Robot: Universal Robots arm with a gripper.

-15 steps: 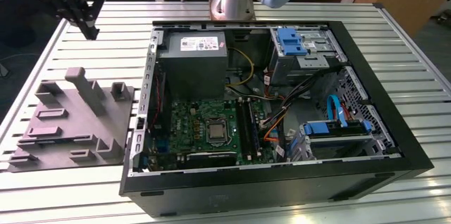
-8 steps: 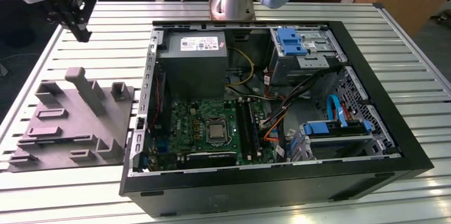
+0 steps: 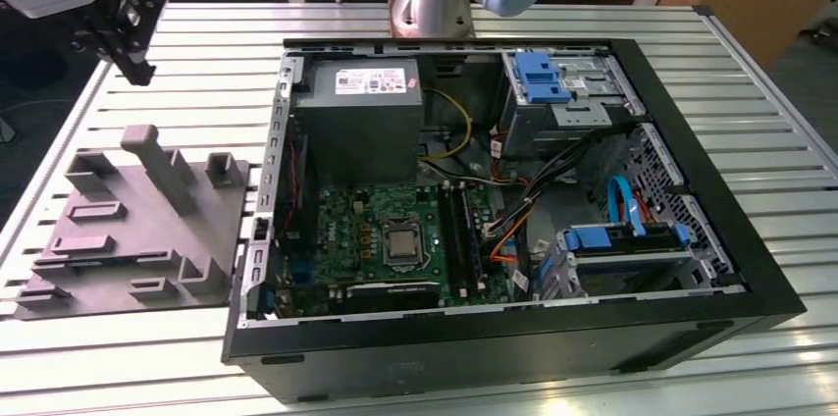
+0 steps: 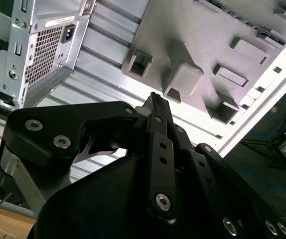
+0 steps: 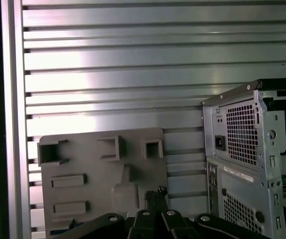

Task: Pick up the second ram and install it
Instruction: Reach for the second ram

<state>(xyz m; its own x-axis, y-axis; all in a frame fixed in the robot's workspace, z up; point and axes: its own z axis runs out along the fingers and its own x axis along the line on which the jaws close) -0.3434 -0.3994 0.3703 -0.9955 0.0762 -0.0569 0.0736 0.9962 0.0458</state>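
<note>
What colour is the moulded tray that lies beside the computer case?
Plain grey; the tray shows best in the exterior view.

The second ram [image 3: 457, 234], a long thin dark strip, seems to stand on edge in the grey tray's holder.

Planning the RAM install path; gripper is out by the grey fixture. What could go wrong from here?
The gripper hangs near the fixture, whose tall post could be clipped on a low pass. The case wall stands between fixture and memory slots, so a shallow approach may hit it. Orange wires lie right beside the slots and could snag.
</note>
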